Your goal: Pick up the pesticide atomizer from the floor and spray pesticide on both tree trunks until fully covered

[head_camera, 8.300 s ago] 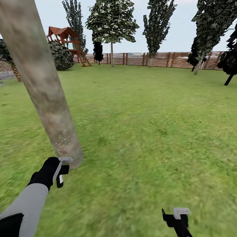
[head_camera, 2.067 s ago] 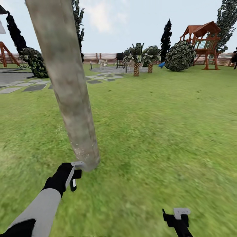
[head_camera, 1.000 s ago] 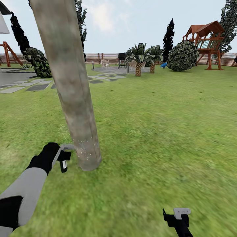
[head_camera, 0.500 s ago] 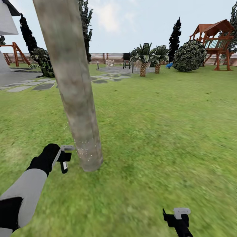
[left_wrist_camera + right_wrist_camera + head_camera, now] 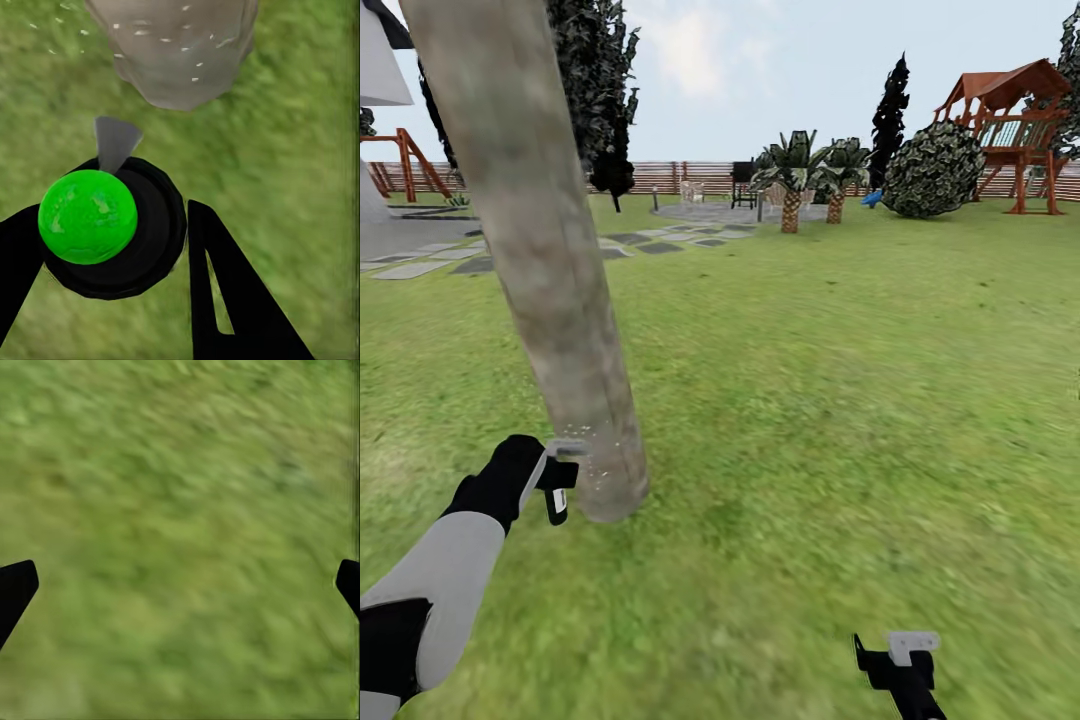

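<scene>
A thick mottled grey-brown tree trunk [image 5: 535,250] rises from the grass floor [image 5: 810,400] at the left of the head view, its crown out of frame. My left gripper [image 5: 553,482] is shut on the pesticide atomizer [image 5: 560,470], held beside the trunk's foot. In the left wrist view the atomizer [image 5: 90,217] is a black round body with a bright green ball top, clamped between the black fingers [image 5: 225,300], its grey nozzle aimed at the trunk [image 5: 172,52]. White pesticide specks [image 5: 605,440] dot the bark low down. My right gripper [image 5: 905,660] hangs open over bare grass.
Grey stone paving [image 5: 440,262] lies far left. Short palms [image 5: 792,190], a round bush [image 5: 932,168] and a red wooden play tower [image 5: 1010,130] stand far back before the brown slat fence [image 5: 690,178]. A dark column tree [image 5: 595,90] rises behind the trunk.
The view has shifted, so the trunk sits further left and the dark column tree shows beside it. My left gripper still holds the atomizer at the trunk's foot.
</scene>
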Controlling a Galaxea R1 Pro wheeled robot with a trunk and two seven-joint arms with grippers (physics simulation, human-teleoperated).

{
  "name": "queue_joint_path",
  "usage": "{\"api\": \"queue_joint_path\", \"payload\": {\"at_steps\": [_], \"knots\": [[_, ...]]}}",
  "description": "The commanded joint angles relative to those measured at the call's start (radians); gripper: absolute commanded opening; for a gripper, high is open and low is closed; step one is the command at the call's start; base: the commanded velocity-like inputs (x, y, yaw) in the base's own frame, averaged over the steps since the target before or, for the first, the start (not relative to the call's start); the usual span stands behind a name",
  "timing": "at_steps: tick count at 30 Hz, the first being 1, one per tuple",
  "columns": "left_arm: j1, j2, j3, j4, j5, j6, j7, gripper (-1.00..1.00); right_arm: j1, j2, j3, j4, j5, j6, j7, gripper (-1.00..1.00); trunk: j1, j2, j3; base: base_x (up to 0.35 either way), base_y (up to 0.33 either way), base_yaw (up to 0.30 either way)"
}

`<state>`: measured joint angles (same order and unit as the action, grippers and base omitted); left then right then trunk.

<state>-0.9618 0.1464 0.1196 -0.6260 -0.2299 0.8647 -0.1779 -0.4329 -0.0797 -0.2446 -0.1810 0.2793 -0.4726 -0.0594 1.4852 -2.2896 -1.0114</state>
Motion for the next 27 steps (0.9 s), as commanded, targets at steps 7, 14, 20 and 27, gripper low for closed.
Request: {"api": "queue_joint_path", "payload": {"at_steps": [7,14,20,27], "knots": [[0.000,-0.001,0.006,0.001,-0.011,0.004,-0.008,-1.00,-0.001,0.000,-0.005,0.001,0.011,-0.003,-0.005,1.00,0.000,0.000,-0.001,0.000,-0.278,0.000],[0.000,-0.001,0.006,0.010,-0.013,0.003,-0.006,-1.00,0.000,0.000,-0.004,0.001,0.011,-0.003,-0.005,1.00,0.000,0.000,-0.001,0.000,-0.278,0.000],[0.001,-0.001,0.006,0.012,-0.013,0.000,-0.005,-1.00,-0.001,0.001,-0.004,0.001,0.011,-0.003,-0.005,1.00,0.000,0.000,-0.001,0.000,-0.278,0.059],[0.028,0.009,0.011,0.014,-0.014,-0.005,-0.006,-1.00,0.000,0.001,-0.004,0.001,0.011,-0.003,-0.005,1.00,0.000,0.000,-0.001,0.000,-0.278,0.259]]}}
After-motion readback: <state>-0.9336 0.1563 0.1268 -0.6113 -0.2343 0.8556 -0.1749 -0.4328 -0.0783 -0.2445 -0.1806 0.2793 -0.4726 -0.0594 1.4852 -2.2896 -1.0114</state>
